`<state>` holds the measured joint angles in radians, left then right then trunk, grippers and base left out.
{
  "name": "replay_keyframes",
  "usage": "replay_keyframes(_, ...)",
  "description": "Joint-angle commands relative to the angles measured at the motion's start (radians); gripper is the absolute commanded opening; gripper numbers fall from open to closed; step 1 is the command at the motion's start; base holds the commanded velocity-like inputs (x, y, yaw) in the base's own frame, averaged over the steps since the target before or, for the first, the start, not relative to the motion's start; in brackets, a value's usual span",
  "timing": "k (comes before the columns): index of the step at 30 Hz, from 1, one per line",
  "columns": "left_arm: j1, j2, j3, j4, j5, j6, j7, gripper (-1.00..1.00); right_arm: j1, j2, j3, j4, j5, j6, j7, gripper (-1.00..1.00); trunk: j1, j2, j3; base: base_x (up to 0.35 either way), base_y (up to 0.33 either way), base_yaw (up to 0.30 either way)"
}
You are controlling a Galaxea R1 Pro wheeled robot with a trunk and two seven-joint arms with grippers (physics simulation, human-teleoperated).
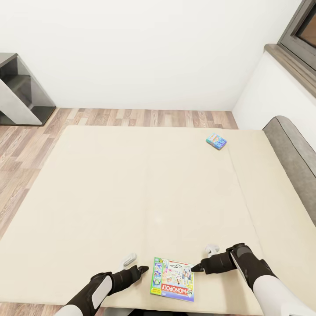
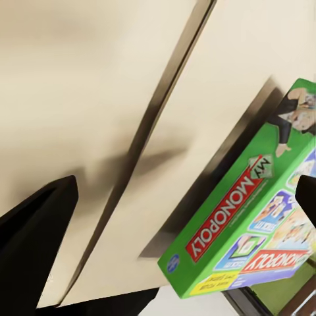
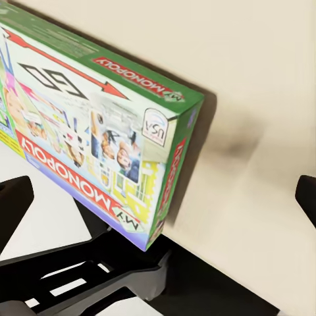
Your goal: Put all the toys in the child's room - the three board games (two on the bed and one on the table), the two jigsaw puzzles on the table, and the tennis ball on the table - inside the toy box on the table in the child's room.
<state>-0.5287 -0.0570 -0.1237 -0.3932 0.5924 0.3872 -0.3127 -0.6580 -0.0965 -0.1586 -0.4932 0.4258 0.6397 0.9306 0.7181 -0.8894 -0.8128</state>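
A green-edged Monopoly board game (image 1: 173,278) lies flat at the near edge of the cream bed (image 1: 131,188). My left gripper (image 1: 135,264) is open just to its left, and my right gripper (image 1: 204,258) is open just to its right; neither holds it. The left wrist view shows the box's green side (image 2: 243,224) beyond the open left gripper (image 2: 191,187). In the right wrist view its printed lid (image 3: 92,131) sits beside the open right gripper (image 3: 164,187). A second, teal-blue board game (image 1: 216,141) lies far back on the bed's right. The toy box and table are out of view.
A padded grey headboard (image 1: 292,140) runs along the bed's right side under a dark-framed window (image 1: 303,30). A grey shelf unit (image 1: 17,87) stands at the far left on the wood-plank floor (image 1: 26,140). A white wall closes the back.
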Motion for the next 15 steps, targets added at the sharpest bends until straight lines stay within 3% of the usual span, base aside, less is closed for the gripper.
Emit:
replay_keyframes(1, 0.000, 0.000, -0.002, -0.001, 0.010, -0.001, -0.004, 1.00, 0.000, 0.001, -0.007, -0.001, 0.009, 0.006, 0.007, 1.00, 0.000, -0.001, -0.001, 0.000, 0.000, 0.000)
replay_keyframes(15, 0.000, 0.001, -0.005, 0.005, 0.007, 0.004, -0.019, 1.00, -0.001, 0.003, -0.011, 0.019, 0.008, 0.005, 0.005, 1.00, 0.000, -0.001, -0.001, 0.000, 0.000, 0.000)
